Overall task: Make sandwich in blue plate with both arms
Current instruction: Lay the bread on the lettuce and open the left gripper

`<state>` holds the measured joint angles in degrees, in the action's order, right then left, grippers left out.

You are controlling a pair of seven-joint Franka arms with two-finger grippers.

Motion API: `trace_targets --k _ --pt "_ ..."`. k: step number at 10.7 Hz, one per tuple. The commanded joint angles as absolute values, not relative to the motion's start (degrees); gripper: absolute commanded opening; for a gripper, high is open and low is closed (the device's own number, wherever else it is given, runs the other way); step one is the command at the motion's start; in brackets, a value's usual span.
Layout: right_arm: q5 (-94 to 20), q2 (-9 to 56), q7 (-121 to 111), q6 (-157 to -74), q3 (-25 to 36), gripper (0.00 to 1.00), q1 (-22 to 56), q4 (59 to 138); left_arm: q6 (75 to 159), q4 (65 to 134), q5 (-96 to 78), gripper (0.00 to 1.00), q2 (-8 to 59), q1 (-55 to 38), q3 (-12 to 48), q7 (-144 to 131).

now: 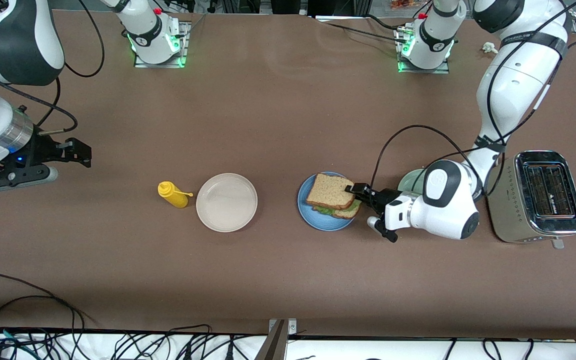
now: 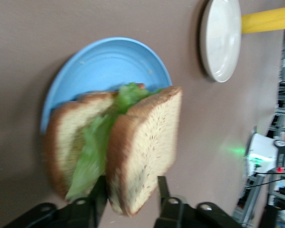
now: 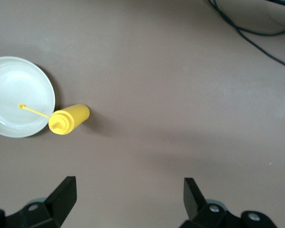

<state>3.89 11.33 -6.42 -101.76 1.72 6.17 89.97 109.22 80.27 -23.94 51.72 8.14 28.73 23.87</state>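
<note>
The sandwich (image 1: 333, 196) is seen stacked on the blue plate (image 1: 314, 218), its top slice (image 2: 145, 147) straddled by the slackened left pincer (image 1: 359, 193) at the plate's toaster-side rim; the right pincer (image 3: 128, 194), spread wide, waits well apart.

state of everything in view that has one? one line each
Sandwich: assembled on the blue plate, lettuce between the slices.
Left gripper: fingers either side of the top slice, small gaps showing.
Right gripper: open, empty, waiting at its end of the table.
Beige plate: empty.
Mustard bottle: standing upright beside the beige plate.
Toaster: slots look empty.
</note>
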Motion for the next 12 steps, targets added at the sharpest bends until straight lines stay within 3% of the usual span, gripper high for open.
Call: trace_targets --k 1,6,9,12 --pt "4.31 10.63 -0.36 -101.16 1.41 1.0 6.5 89.39 108.98 79.37 -17.85 1.0 49.14 8.61 28.04 25.05" --pt "-4.36 10.46 -0.79 -97.74 3.94 1.0 6.24 88.59 108.28 79.71 -16.8 1.0 41.24 10.89 26.73 24.87" --pt "-5.36 10.46 -0.36 -96.07 4.13 1.0 6.33 87.1 107.05 80.33 -6.79 1.0 35.96 12.03 26.37 24.26" --pt "-4.57 10.46 -0.26 -96.06 4.39 1.0 6.24 85.96 100.84 80.68 1.57 1.0 30.69 12.57 26.37 23.12"
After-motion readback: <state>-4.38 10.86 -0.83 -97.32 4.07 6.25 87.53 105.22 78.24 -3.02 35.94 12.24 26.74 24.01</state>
